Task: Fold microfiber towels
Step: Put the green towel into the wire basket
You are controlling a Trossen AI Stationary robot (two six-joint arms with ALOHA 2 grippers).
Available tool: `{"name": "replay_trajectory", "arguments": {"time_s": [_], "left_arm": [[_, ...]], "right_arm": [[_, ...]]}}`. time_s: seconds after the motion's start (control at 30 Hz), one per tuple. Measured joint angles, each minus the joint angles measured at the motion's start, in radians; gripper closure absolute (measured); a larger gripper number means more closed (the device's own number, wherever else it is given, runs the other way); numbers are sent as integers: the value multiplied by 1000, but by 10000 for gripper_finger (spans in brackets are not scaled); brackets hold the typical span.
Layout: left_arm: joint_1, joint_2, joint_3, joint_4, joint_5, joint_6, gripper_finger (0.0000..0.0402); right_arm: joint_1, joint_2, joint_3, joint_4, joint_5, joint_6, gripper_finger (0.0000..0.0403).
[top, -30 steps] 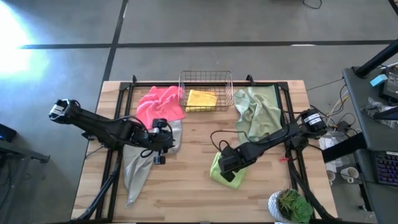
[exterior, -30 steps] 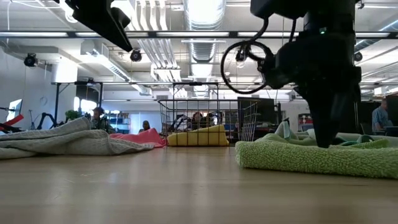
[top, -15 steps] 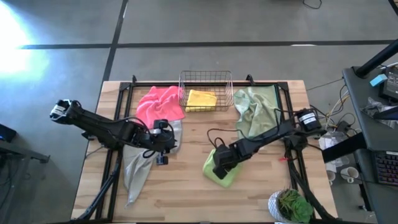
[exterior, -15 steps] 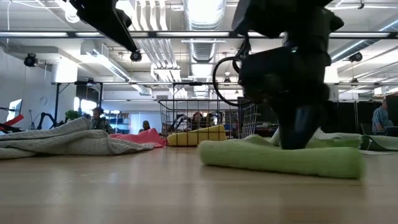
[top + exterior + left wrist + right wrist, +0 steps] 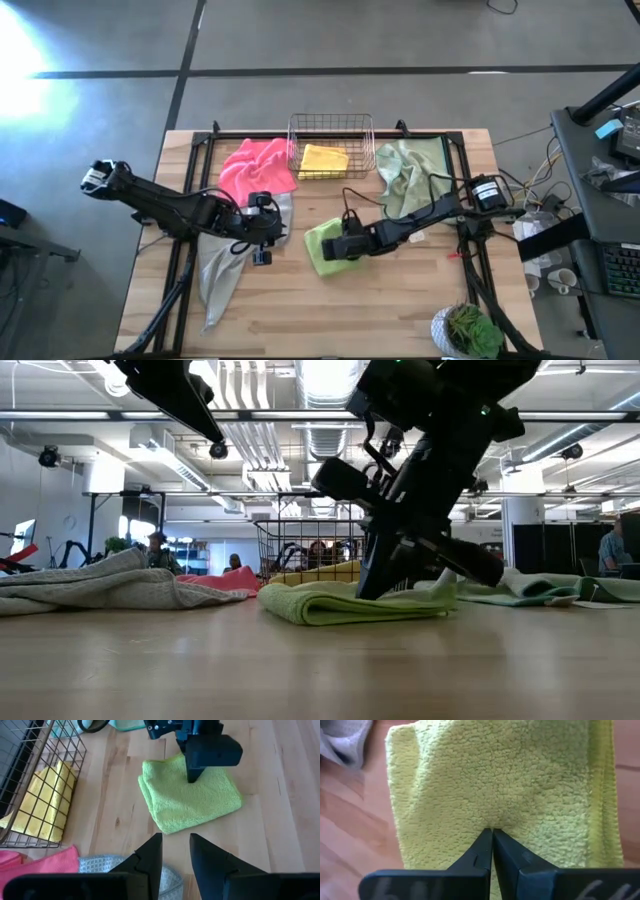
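Note:
The lime green towel (image 5: 322, 245) lies folded in a small rectangle on the table's middle; it also shows in the left wrist view (image 5: 200, 807) and the low view (image 5: 320, 603). My right gripper (image 5: 338, 250) is shut, with its tips on this towel. My left gripper (image 5: 261, 256) is open and empty, held above the grey towel (image 5: 218, 272), which lies spread at the left. The pink towel (image 5: 255, 165) lies crumpled at the far left. The yellow towel (image 5: 325, 160) lies in the wire basket (image 5: 330, 122). The sage green towel (image 5: 410, 180) lies crumpled at the far right. My right gripper presses its shut fingertips (image 5: 492, 836) down on the folded lime towel's top face, near its middle (image 5: 492, 820). The fingers slant down from the table's right side. The towel lies flat on the table under them, dented a little at the tips.
A potted plant (image 5: 465, 332) stands at the near right corner. Black rails (image 5: 190, 200) run along the table's left and right sides. Bare wood lies along the near edge (image 5: 330, 320).
My right gripper has gone toward the table's left and a little toward the far edge, shut tips on the lime towel. The folded towel has slid along the table with it, from right of the middle to the middle, and has turned about somewhat.

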Motion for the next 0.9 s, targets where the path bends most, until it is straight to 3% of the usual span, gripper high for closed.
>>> {"name": "replay_trajectory", "arguments": {"time_s": [0.2, 0.37, 0.53, 0.73, 0.9], "left_arm": [[0, 7, 0, -10, -1, 84, 317], [9, 26, 0, -10, -1, 85, 310], [27, 45, 0, -11, 0, -57, 266], [65, 46, 1, -17, 1, -288, 191], [97, 53, 1, -3, 50, -449, 165]], "right_arm": [[6, -4, 15, -2, -5, -22, 394], [6, -47, 41, -8, -10, -137, 394], [3, -143, 44, -100, 4, -267, 394], [1, -303, 38, -290, 115, -448, 394], [-11, -448, 33, -439, 137, -582, 390]]}}
